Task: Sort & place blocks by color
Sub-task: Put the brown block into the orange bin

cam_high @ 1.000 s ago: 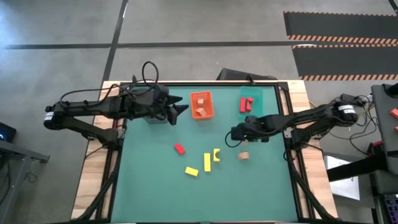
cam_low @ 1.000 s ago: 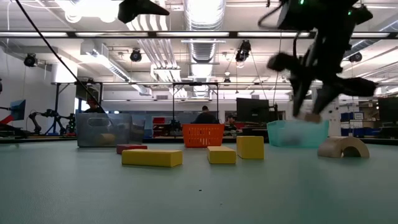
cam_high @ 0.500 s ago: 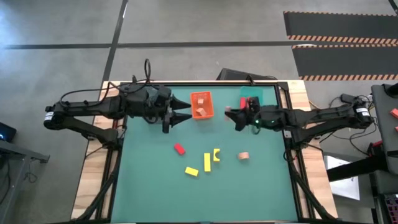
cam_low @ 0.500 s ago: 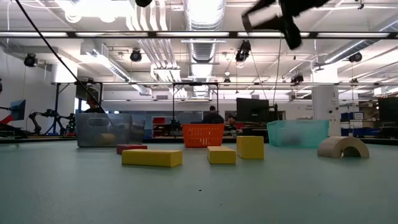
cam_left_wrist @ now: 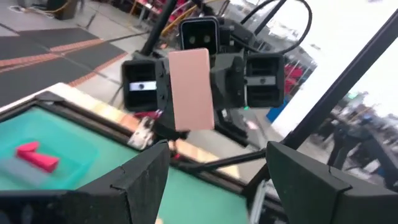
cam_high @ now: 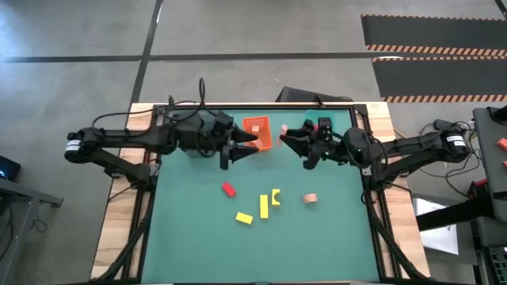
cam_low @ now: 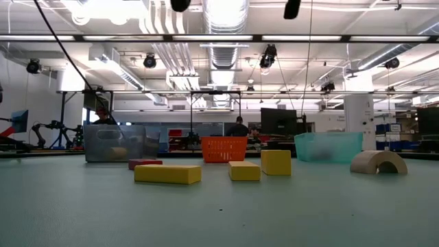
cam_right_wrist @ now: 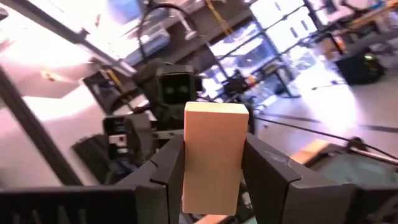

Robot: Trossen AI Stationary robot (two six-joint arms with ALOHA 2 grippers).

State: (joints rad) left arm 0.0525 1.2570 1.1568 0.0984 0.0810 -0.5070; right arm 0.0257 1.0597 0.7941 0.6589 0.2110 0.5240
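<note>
My right gripper hovers high between the orange tray and the teal tray, shut on a pale pinkish-tan bar block. My left gripper faces it from the orange tray's near side, open and empty; its wrist view shows the held block straight ahead. On the mat lie a red block, three yellow blocks and a tan arch. Red blocks lie in the teal tray. My right gripper pinches the tan bar block between its two fingers, one on each long side face. The fingers run level toward the table's left, across the length of the block. The block is lifted clear of the table.
The dark grey tray stands at the far left, mostly under my left arm in the high view. Orange tray and teal tray line the far edge. The two grippers point at each other, close together. Open mat lies nearer than the blocks.
My right gripper has risen from just above the mat beside the tan arch, out of the low view, and swung toward the far edge and left, carrying the tan bar up next to the orange tray. My left gripper has moved right, toward the right gripper.
</note>
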